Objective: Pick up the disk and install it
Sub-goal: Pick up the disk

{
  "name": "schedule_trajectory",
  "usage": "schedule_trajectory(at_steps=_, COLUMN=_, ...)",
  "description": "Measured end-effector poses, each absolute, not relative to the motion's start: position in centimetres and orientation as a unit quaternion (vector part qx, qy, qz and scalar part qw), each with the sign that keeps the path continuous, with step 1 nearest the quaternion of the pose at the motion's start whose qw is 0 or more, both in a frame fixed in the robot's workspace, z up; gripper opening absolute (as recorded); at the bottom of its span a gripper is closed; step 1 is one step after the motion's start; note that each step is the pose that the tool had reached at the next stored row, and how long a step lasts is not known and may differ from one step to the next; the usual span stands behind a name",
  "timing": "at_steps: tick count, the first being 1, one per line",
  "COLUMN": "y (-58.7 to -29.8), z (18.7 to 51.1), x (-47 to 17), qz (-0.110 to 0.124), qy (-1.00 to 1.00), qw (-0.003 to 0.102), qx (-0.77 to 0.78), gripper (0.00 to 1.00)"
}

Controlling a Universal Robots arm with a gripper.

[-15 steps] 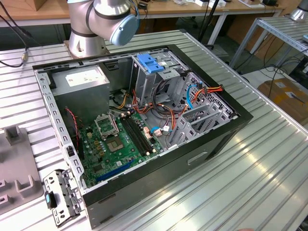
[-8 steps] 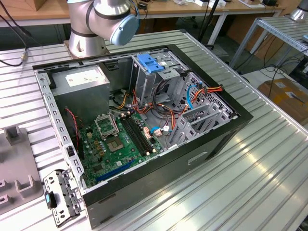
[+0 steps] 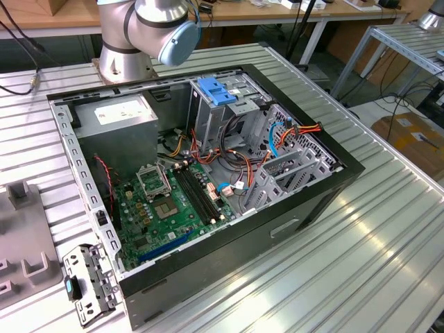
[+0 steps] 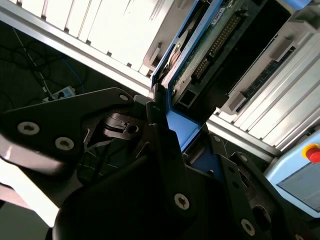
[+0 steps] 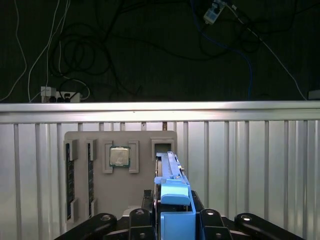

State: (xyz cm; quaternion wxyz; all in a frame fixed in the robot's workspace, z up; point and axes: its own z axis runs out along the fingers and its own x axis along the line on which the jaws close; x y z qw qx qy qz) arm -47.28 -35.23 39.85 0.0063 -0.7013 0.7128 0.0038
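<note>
Clamped between the fingers (image 5: pixel 148 202) of the gripper (image 5: pixel 172 216): the disk (image 5: pixel 169 167), edge-on in its blue carrier (image 5: pixel 176 192), long axis pointing straight out from the grip. Just beyond its far end, a grey tray (image 5: pixel 100 195) with a processor (image 5: pixel 119 156), on the ribbed surface (image 5: pixel 250 165). Farther off, loose cables (image 5: pixel 75 60). Apparently picked up, not yet installed.

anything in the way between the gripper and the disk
Nothing visible. In both wrist views the disk stands on edge inside the gripper, with the jaws closed against its sides.
</note>
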Motion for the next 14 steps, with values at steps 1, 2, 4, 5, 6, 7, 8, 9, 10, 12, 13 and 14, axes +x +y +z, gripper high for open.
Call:
schedule_trajectory(at_steps=1, y=-35.23, z=39.91, x=-47.28, qz=0.004, qy=0.713, qw=0.006, qx=-0.701, gripper=0.37)
schedule_trajectory(at_steps=2, y=-35.23, z=39.94, x=-47.28, qz=0.004, qy=0.713, qw=0.006, qx=-0.701, gripper=0.37)
schedule_trajectory(at_steps=4, y=-35.23, z=40.00, x=-47.28, qz=0.004, qy=0.713, qw=0.006, qx=-0.701, gripper=0.37)
schedule_trajectory(at_steps=5, y=-35.23, z=40.03, x=-47.28, qz=0.004, qy=0.713, qw=0.006, qx=-0.701, gripper=0.37)
schedule_trajectory(at_steps=6, y=-35.23, z=40.07, x=-47.28, qz=0.004, qy=0.713, qw=0.006, qx=-0.701, gripper=0.37)
schedule_trajectory(at_steps=7, y=-35.23, z=40.10, x=-47.28, qz=0.004, qy=0.713, qw=0.006, qx=-0.701, gripper=0.37)
schedule_trajectory(at_steps=8, y=-35.23, z=40.14, x=-47.28, qz=0.004, qy=0.713, qw=0.006, qx=-0.701, gripper=0.37)
schedule_trajectory(at_steps=9, y=-35.23, z=40.17, x=-47.28, qz=0.004, qy=0.713, qw=0.006, qx=-0.701, gripper=0.37)
schedule_trajectory(at_steps=10, y=-35.23, z=40.20, x=-47.28, qz=0.004, qy=0.713, qw=0.006, qx=-0.701, gripper=0.37)
schedule_trajectory(at_steps=12, y=-35.23, z=40.27, x=-47.28, qz=0.004, qy=0.713, qw=0.006, qx=-0.701, gripper=0.37)
schedule_trajectory(at_steps=13, y=-35.23, z=40.31, x=-47.28, qz=0.004, qy=0.713, qw=0.006, qx=-0.701, gripper=0.37)
schedule_trajectory(at_steps=14, y=-35.23, z=40.35, x=-47.28, qz=0.004, qy=0.713, qw=0.006, qx=-0.701, gripper=0.37)
